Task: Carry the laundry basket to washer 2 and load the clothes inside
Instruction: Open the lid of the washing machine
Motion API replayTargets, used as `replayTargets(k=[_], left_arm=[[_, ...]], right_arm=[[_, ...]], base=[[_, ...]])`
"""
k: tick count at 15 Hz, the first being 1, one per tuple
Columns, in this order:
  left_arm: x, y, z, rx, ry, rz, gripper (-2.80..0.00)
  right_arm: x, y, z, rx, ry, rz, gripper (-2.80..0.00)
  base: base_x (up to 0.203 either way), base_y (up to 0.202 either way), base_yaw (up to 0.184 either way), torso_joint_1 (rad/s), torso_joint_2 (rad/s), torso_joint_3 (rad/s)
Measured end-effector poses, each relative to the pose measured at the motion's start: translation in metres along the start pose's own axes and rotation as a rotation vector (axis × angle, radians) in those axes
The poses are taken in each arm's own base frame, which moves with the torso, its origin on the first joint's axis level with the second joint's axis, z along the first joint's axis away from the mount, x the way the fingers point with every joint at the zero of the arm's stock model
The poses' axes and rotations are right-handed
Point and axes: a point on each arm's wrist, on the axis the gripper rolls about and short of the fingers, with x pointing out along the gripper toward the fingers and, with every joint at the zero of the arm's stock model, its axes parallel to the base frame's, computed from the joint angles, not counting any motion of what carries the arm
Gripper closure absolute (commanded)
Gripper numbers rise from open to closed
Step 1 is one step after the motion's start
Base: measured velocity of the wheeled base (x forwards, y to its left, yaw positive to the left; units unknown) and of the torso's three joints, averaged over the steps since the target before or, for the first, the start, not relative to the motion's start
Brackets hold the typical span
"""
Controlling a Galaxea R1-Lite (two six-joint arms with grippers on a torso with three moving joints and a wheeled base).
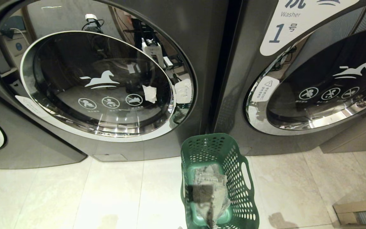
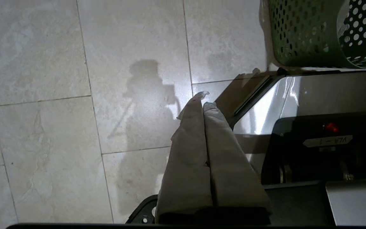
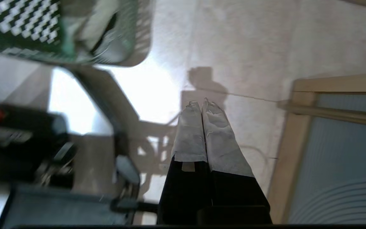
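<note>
- The laundry basket (image 1: 218, 181), a green perforated container, is seen standing on the pale tiled floor (image 1: 75, 197), just in front of the dark gap between two front-load washers.
- The clothes (image 1: 210, 190), a crumpled pale bundle with a darker patch on it, are contained inside the basket.
- The left-hand washer (image 1: 106, 82) is shown with its round chrome-rimmed door shut; a white horse emblem is printed on the glass, and no numeral is visible on it.
- The right-hand washer (image 1: 313, 79) is marked by a white label (image 1: 294, 22) reading "Washer" and "1"; its door is likewise shut.
- The left pincer (image 2: 203, 101) is shown above the floor beside the robot's base (image 2: 313, 105), its fingers pressed together and holding nothing; the basket's wall is seen near by.
- The right pincer (image 3: 201, 104) is shown above the floor, its fingers likewise pressed together and empty; a wooden-framed panel (image 3: 338, 143) lies on its far side from the basket.
</note>
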Motion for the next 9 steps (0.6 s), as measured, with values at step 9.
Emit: replayTargets(k=[9], left_arm=[[-0.005,-0.003,-0.003,-0.013,-0.033,0.16,0.0]], right_arm=[[-0.023,0.006,-0.019,0.057,-0.161,-0.062,0.0]], base=[[0.0,0.0,0.0,0.0,0.0,0.0]])
